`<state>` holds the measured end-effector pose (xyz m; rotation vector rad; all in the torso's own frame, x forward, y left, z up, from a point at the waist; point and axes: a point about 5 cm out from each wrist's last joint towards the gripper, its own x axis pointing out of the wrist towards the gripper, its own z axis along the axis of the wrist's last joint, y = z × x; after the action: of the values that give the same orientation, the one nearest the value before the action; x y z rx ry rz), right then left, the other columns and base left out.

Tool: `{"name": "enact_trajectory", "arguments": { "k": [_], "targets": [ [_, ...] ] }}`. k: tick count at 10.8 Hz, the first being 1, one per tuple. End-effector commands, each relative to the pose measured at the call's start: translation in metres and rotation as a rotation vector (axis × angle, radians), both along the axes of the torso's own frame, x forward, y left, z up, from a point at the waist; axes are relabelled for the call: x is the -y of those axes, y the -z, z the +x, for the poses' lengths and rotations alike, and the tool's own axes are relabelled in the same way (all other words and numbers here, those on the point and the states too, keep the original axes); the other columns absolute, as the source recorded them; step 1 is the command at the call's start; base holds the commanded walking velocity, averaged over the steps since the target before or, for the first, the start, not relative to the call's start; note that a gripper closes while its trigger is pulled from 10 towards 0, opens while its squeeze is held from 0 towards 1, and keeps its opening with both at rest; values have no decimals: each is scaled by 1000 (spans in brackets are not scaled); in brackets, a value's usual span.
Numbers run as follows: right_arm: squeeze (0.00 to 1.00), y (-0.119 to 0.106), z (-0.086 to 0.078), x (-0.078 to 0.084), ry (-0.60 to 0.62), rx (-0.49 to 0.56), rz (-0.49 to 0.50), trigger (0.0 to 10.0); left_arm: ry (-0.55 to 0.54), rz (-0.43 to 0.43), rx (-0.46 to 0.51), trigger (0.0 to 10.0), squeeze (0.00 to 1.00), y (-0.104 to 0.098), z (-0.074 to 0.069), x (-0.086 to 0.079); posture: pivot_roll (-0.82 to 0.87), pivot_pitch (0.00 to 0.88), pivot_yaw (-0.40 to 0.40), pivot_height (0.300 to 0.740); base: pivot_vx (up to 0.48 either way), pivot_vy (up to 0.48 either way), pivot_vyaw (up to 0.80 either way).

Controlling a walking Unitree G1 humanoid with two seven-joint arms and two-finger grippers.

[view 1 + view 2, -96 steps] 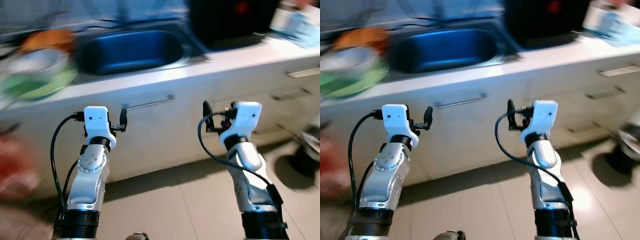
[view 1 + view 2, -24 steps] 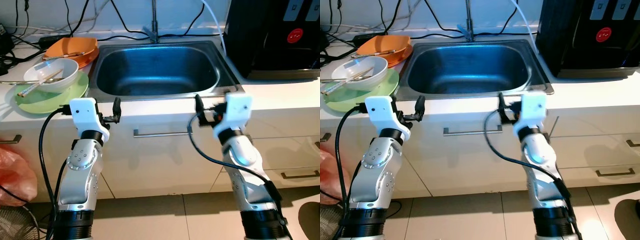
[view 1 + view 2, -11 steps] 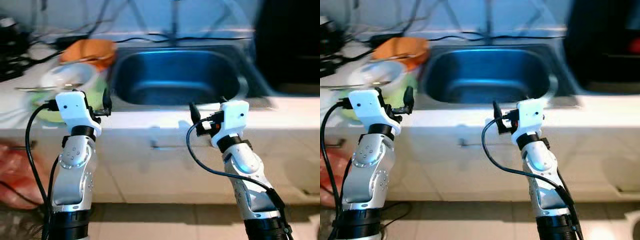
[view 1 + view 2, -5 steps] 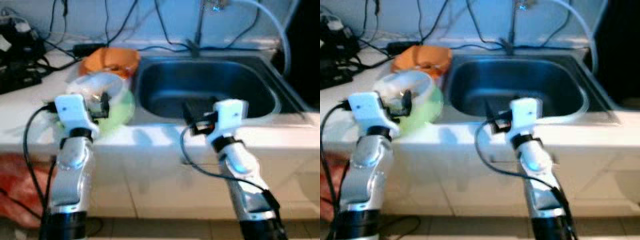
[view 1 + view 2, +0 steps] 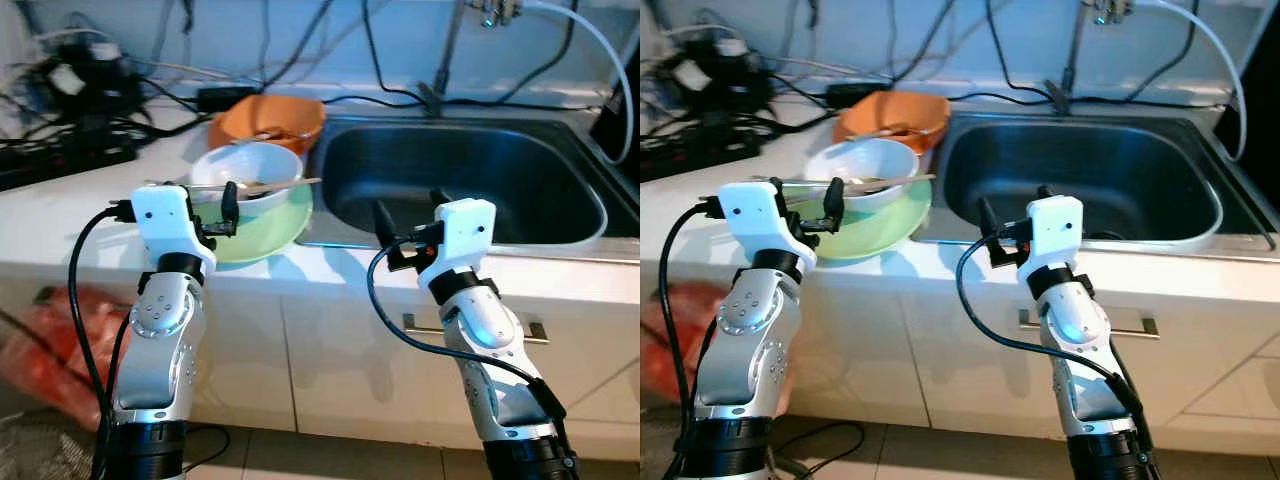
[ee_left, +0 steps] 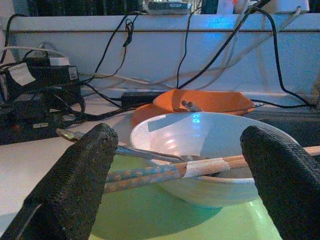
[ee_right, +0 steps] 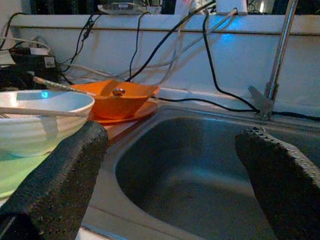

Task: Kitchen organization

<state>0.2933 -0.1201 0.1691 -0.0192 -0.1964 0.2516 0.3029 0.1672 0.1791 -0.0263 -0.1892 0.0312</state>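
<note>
White countertop (image 5: 60, 215) runs across the scene above pale cabinet fronts, and a stainless steel sink (image 5: 470, 185) is set into it, with a faucet (image 5: 445, 55) at its back edge. Left of the sink, a green plate (image 5: 268, 230) lies near the counter's front edge, carrying a white bowl (image 5: 245, 170); a pair of chopsticks (image 5: 285, 184) lies across the bowl's rim. Behind them, just beside the sink's corner, sits an orange bowl (image 5: 265, 120) with a utensil in it. Black cables (image 5: 80, 110) and a power strip crowd the counter's far left. An orange-red bag (image 5: 50, 340) is below the counter.

Both arms are raised at counter height. The left gripper (image 6: 175, 170) has its fingers spread wide apart, empty, facing the white bowl at close range. The right gripper (image 7: 170, 185) is likewise spread and empty, at the sink's front edge, pointing into the basin.
</note>
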Motion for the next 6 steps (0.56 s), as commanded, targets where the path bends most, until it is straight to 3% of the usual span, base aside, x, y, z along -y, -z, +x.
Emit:
{"name": "enact_trajectory", "arguments": {
  "k": [1,4,6],
  "targets": [
    [0,-3,1,2,11,14,5,10000,13,6,-6,10000,0,0,1,2,31,23,55,740,0,0,0],
    [0,-3,1,1,13,17,7,10000,28,14,-9,10000,0,0,2,4,32,24,55,740,0,0,0],
    [0,-10,1,5,46,64,-2,10000,86,60,48,10000,0,-8,1,12,31,25,54,740,0,0,0]
  ]
}}
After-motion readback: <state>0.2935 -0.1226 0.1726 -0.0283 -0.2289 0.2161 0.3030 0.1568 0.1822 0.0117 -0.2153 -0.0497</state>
